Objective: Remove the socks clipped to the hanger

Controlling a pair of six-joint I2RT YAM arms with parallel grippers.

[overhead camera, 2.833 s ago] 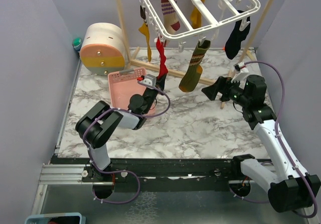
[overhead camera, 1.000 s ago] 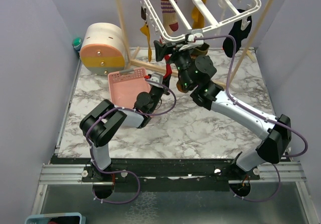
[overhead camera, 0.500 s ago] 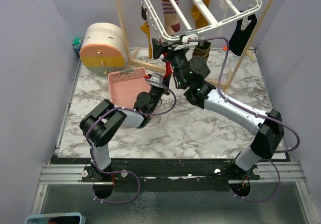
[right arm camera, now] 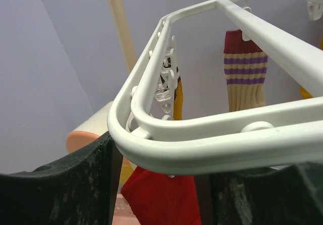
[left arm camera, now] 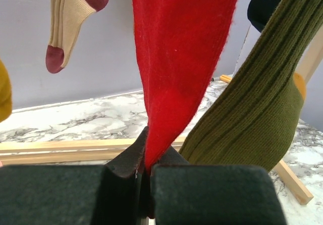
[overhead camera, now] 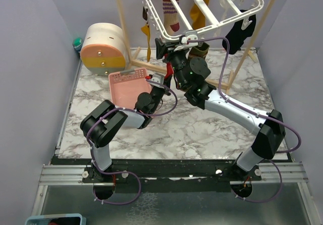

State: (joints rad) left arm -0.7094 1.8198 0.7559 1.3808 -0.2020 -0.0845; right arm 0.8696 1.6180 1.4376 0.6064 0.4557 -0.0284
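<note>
The white hanger hangs at the back with several socks clipped to it. A red sock drops from its front-left corner. My left gripper is shut on that sock's lower tip, below the hanger. My right gripper is up at the same corner. In the right wrist view its jaws stand apart on either side of the hanger rim, with the red sock's top just below it. An olive sock hangs just right of the red one. A striped sock, a mustard sock and a black sock hang farther back.
A pink basket lies on the marble table left of my left gripper. A round cream and orange box stands at the back left. The wooden rack's upright and floor bar frame the hanger.
My right arm swung from the table's right side up to the hanger's front-left corner, and its jaws have narrowed. The hanger and black sock shifted slightly. The left gripper kept its hold.
</note>
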